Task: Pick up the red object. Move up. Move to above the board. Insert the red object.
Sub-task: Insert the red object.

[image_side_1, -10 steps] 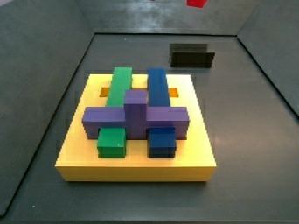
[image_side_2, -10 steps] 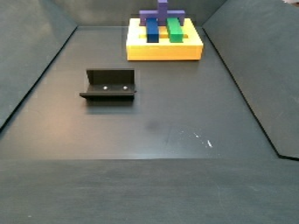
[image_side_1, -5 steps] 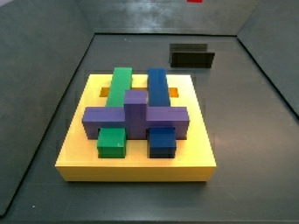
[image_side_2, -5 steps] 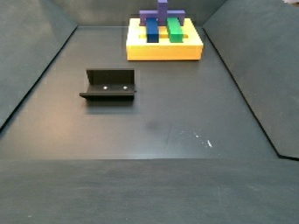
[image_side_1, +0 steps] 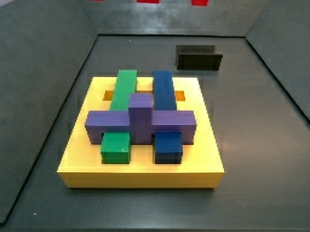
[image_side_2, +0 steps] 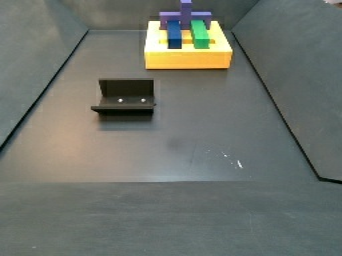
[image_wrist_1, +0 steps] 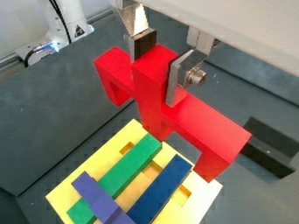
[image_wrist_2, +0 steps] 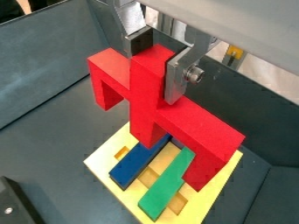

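Light is even and fairly bright in all views, with soft, faint shadows. In both wrist views the gripper (image_wrist_1: 160, 63) holds the red object (image_wrist_1: 176, 114), sharp and vividly lit. The side views are low-resolution and slightly soft; the counter (image_side_2: 187, 130) shows dull grey sheen.

one red object (image_wrist_1: 176, 109), one board (image_side_1: 85, 159), one green block (image_side_1: 119, 113), one blue block (image_side_1: 165, 113), one purple block (image_side_1: 140, 118), one fixture (image_side_2: 126, 98)

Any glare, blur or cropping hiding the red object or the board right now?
Both wrist views are sharp: the gripper clamps the red object above the board. In a side view the red object is cropped at the top edge.
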